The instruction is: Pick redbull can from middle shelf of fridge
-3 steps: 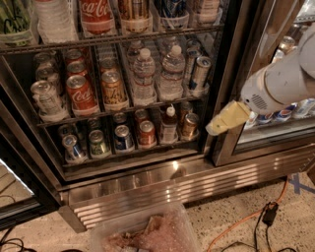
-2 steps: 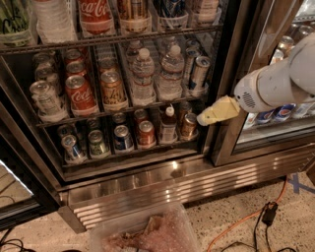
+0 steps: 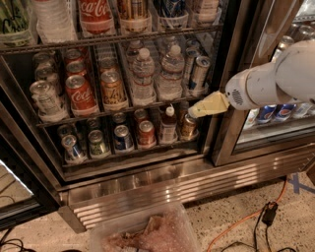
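Note:
The redbull can (image 3: 199, 74) is a slim blue-and-silver can standing at the right end of the middle shelf (image 3: 98, 114) of the fridge (image 3: 172, 189). A second slim can stands behind it. My gripper (image 3: 198, 110) has cream-coloured tips on a white arm that reaches in from the right. It sits at the front edge of the middle shelf's right end, just below and slightly in front of the redbull can, and holds nothing that I can see.
Red cola cans (image 3: 78, 93) and water bottles (image 3: 142, 74) fill the middle shelf to the left. Short cans (image 3: 123, 138) stand on the rack below and cans and plastic cups above. The steel door post (image 3: 231, 133) is right of the gripper. A plastic bin (image 3: 147, 231) and an orange cable (image 3: 246, 221) lie on the floor.
The arm has swung left. The gripper has moved from in front of the door post to the right end of the middle shelf, under the redbull can.

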You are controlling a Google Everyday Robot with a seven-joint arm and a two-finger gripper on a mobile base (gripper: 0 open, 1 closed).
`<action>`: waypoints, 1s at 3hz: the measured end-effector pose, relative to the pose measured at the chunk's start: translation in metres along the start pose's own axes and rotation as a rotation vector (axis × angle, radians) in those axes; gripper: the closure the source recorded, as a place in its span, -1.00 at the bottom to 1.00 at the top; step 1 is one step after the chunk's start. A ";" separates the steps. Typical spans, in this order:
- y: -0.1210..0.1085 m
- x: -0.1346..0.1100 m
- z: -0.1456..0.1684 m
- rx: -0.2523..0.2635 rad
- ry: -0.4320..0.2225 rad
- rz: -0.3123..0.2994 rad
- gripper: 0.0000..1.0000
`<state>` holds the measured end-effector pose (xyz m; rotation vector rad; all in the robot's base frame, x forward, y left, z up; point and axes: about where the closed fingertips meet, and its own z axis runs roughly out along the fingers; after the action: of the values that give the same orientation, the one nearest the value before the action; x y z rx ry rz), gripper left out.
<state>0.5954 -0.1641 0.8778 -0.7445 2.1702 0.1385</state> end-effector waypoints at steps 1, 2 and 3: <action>0.001 -0.003 0.006 0.020 -0.027 0.004 -1.00; 0.008 -0.007 0.041 0.032 -0.080 0.028 -1.00; 0.012 -0.015 0.072 0.052 -0.137 0.053 -1.00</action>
<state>0.6441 -0.1227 0.8401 -0.6303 2.0557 0.1558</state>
